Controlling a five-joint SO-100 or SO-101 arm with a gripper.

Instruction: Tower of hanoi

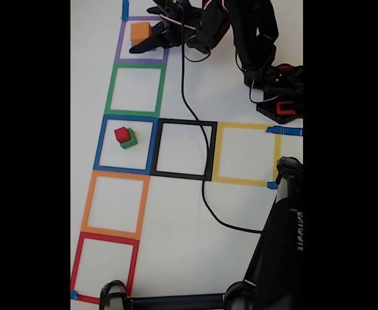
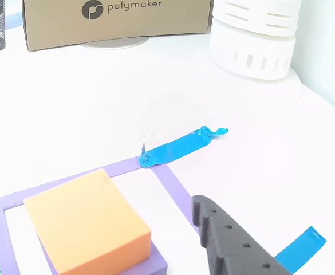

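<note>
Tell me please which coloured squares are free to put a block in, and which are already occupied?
Free in the fixed view: green square, orange square, red square, black square, yellow square. Crowded: purple square holds the orange block with the gripper beside it; blue square holds the red-on-green stack.

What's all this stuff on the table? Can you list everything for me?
Taped squares: seven; purple, green, blue, orange, red in a column, black and yellow beside the blue.
Orange block: one, in the purple square, on a purple slab.
Red cube: one, on a green block, in the blue square.
Blue tape strips: several, at frame corners.
Cardboard box: one, brown, far edge.
White slotted cylinder: one, beside the box.
Black cable: one, crossing the black square.
Black stand: one, lower right in the fixed view.
Hand: black, open beside the orange block.
</note>
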